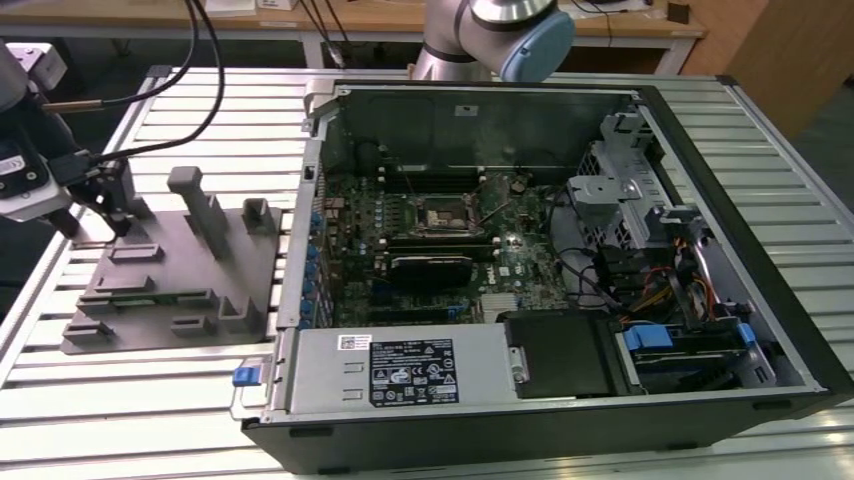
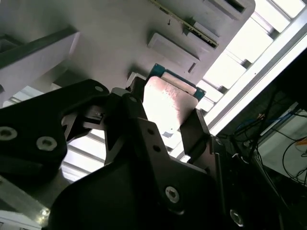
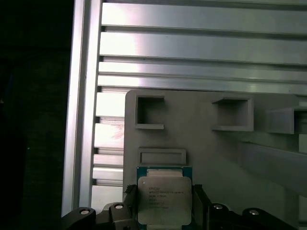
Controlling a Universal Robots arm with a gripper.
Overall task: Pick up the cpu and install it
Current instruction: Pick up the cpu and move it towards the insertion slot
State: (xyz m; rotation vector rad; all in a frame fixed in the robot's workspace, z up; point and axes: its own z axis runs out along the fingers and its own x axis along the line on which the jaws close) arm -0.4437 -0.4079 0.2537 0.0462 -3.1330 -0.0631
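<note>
End effector (image 3: 164,205) grips the cpu (image 3: 164,194) by 2 sides — silvery square lid, green rim — at grey fixture (image 3: 216,158).

I see cpu (image 3: 163,194) top in pale satin metal with a dull sheen, green board rim, gripper (image 3: 164,206) matt black with shiny screw heads, fixture block (image 3: 216,143) smooth matt grey plastic, table (image 3: 192,45) ribbed bare aluminium with bright glare, computer case (image 1: 481,125) grey sheet metal inside, black outside
</note>
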